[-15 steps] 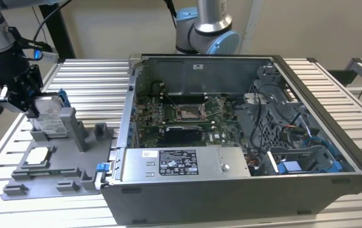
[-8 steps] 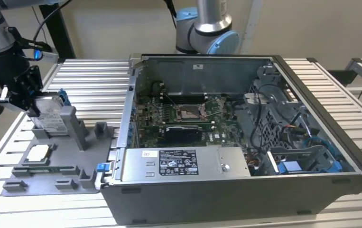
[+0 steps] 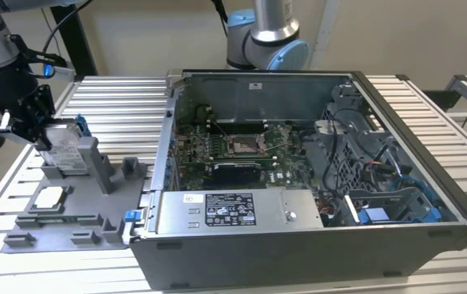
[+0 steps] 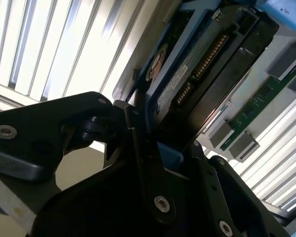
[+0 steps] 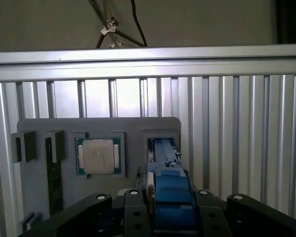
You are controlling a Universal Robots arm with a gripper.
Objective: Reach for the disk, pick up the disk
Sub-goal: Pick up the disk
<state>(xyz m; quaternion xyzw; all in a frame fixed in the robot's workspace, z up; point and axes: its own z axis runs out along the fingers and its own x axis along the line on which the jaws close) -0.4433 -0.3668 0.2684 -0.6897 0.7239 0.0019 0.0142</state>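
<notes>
Pinches in the black two-finger gripper (image 5: 170,205) the flat silver-grey, blue-railed metal disk (image 3: 63,153), standing on edge in the grey plastic tray (image 3: 62,228) at nine o'clock from the open computer case (image 3: 298,260) in the exterior view, long axis along the jaws.

We see the disk (image 3: 68,156) at the exterior view's left, well apart from the open computer case (image 3: 315,245). It is a flat silver-grey rectangle with a white label on its face and blue rails on its sides. It stands on edge, leaning a bit, with its lower end in a slot of the grey holder (image 3: 62,214). In the second wrist view we see its underside (image 4: 187,84) with a circuit board and connector pins. The gripper (image 3: 44,139) clamps its upper end, fingers against both flat faces (image 5: 165,168).
</notes>
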